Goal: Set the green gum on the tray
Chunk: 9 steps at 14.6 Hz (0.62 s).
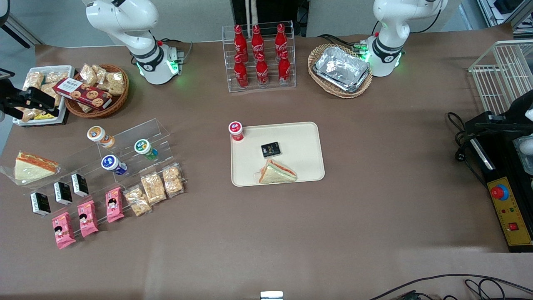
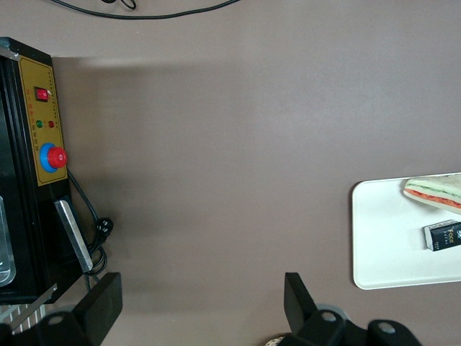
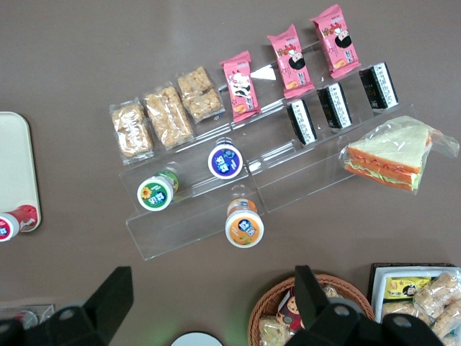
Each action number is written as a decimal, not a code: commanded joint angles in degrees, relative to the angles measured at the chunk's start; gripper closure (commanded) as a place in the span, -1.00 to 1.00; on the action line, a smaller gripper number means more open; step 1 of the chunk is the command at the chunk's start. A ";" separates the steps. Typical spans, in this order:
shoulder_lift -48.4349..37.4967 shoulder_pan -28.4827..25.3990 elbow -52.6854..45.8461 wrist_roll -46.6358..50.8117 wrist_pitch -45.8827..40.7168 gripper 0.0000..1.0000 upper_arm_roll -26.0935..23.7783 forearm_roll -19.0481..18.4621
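Green gum sits on the clear stepped rack beside the blue bottle; claw spread apart above.

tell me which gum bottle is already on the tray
The red gum bottle, standing at the tray's corner. The green gum, blue and orange bottles sit on the clear shelf. The gripper hovers above them, open.

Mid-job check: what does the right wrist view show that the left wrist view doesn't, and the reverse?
Only the right wrist view shows the green gum on the clear stepped shelf, with the blue gum and orange gum nearby, plus the open gripper hovering above them. Only the left wrist view shows the control box with its red button. Both show an edge of the tray.
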State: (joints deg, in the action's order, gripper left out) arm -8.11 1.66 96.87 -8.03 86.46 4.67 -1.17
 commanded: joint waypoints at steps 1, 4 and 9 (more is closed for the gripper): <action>-0.50 -0.17 -0.72 0.12 -0.68 -1.00 -0.18 0.99; -0.51 -0.08 -0.81 -0.05 -0.50 -1.00 -0.18 1.70; -1.03 -1.40 0.60 0.30 -0.68 -1.00 -2.54 2.84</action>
State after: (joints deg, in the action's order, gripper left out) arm -8.33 1.21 96.79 -8.08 86.35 4.08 0.86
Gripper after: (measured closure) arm 0.000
